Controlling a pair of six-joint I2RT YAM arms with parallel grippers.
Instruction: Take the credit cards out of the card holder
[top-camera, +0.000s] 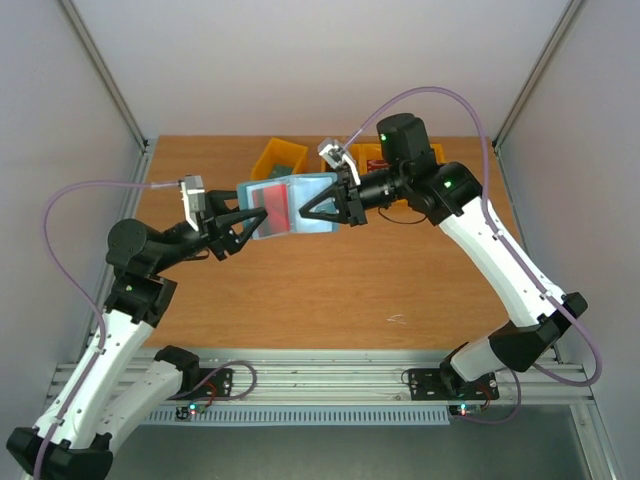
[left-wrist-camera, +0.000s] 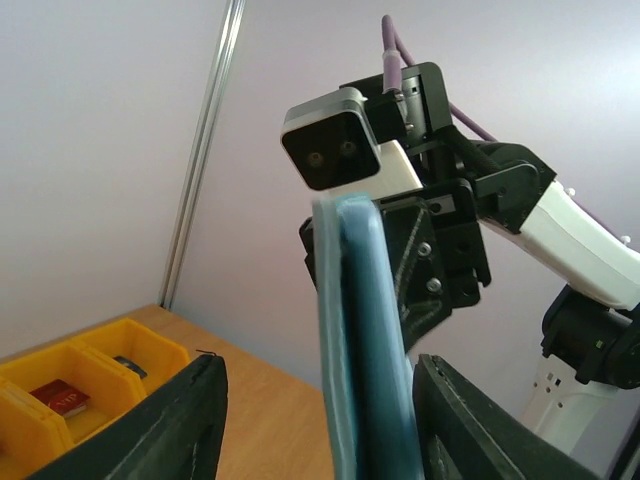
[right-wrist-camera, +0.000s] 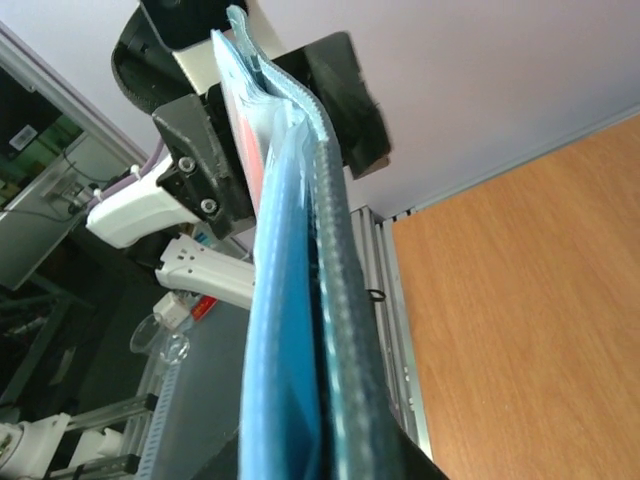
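Note:
The slate-blue card holder (top-camera: 300, 205) hangs open in the air above the table, between the two arms. A red card (top-camera: 272, 205) shows on its inner face; other cards are hidden. My right gripper (top-camera: 310, 212) is shut on the holder's right half. In the right wrist view the holder (right-wrist-camera: 290, 300) runs edge-on through the gripper (right-wrist-camera: 310, 455), and a red card edge (right-wrist-camera: 254, 165) shows near its far end. My left gripper (top-camera: 255, 220) stands open around the holder's left edge. The left wrist view shows the holder (left-wrist-camera: 360, 350) close to the right finger, with a wide gap on the left.
Yellow bins (top-camera: 282, 155) stand at the back of the wooden table (top-camera: 300, 290); one (left-wrist-camera: 70, 390) holds a small red item (left-wrist-camera: 62, 397). The right wrist's camera (left-wrist-camera: 340, 150) sits just beyond the holder. Metal frame posts flank the table.

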